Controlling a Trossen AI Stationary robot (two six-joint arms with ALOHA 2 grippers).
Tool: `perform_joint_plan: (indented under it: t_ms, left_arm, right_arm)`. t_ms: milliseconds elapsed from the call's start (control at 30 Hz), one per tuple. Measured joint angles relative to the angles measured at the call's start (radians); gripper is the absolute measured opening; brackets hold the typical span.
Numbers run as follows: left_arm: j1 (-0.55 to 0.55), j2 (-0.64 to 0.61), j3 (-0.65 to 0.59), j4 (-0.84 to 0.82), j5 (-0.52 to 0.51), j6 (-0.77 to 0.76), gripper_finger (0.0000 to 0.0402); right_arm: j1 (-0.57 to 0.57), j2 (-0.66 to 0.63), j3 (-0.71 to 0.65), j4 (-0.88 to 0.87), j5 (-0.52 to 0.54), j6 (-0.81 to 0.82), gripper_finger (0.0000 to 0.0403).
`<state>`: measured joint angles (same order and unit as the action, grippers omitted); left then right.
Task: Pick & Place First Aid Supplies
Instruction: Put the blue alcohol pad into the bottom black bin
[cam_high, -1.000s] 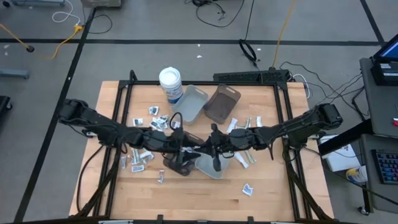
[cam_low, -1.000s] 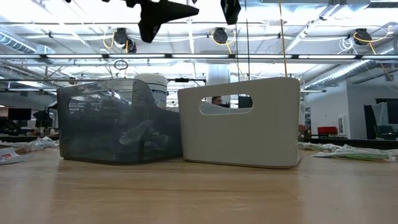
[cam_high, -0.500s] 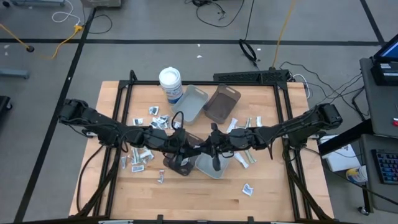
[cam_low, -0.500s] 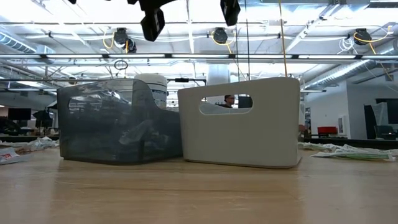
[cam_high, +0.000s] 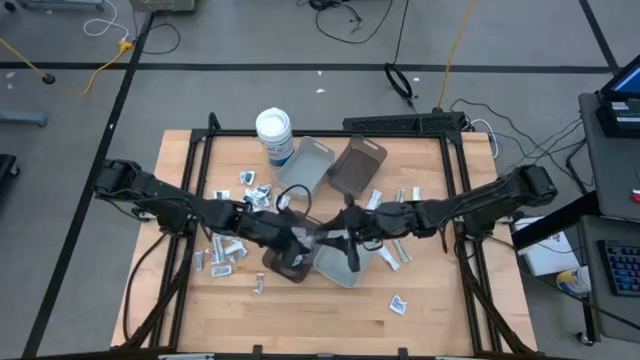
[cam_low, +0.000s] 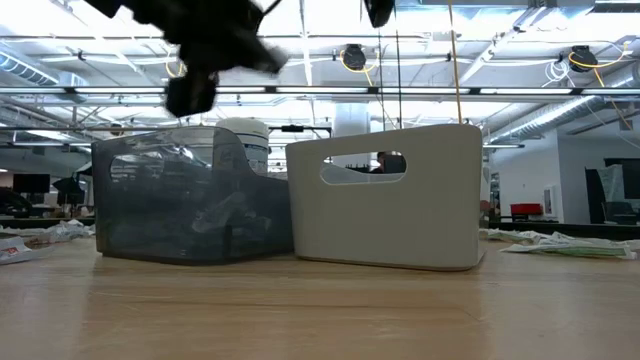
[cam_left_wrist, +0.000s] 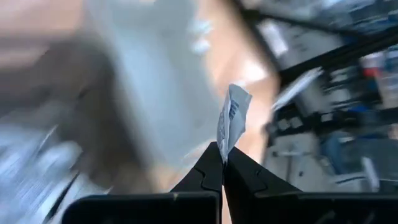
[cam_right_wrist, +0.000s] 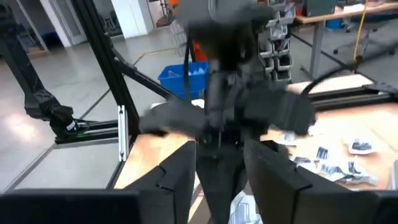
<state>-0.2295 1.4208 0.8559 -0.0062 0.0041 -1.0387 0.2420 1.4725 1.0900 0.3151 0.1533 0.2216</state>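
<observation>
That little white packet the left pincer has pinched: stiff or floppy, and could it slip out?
The packet stands upright above the shut left pincer without drooping, so it probably holds its shape. It looks thin and light. Only its lower edge is pinched, so a quick swing might work it loose.

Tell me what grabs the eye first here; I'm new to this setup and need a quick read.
The two dark arms meet mid-table over the dark tray and the pale tray. The left hand pinches a small white packet upright, while the right hand stands open beside it. More packets litter the wood around.
</observation>
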Motion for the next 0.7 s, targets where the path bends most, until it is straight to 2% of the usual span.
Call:
perform_joint_plan:
  t_ms: [167, 300, 433, 567, 700]
  left_arm:
    - [0.002, 0.0, 0.01, -0.191, -0.002, -0.124, 0.0002]
    - [0.004, 0.0, 0.011, -0.27, -0.002, -0.217, 0.0001]
    - [0.01, 0.0, 0.011, -0.276, -0.009, -0.248, 0.0006]
    - [0.017, 0.0, 0.011, -0.274, -0.007, -0.247, 0.0033]
    - [0.017, 0.0, 0.011, -0.262, -0.005, -0.215, 0.0087]
  right_arm:
    - [0.0, -0.049, 0.0, -0.004, 0.0, -0.07, 0.0148]
    - [0.0, -0.073, 0.0, -0.004, 0.001, -0.125, 0.0148]
    - [0.0, -0.093, 0.0, -0.007, 0.001, -0.14, 0.0148]
    - [0.0, -0.093, 0.0, -0.019, 0.001, -0.139, 0.0148]
    - [0.002, -0.094, 0.0, -0.047, 0.001, -0.138, 0.0148]
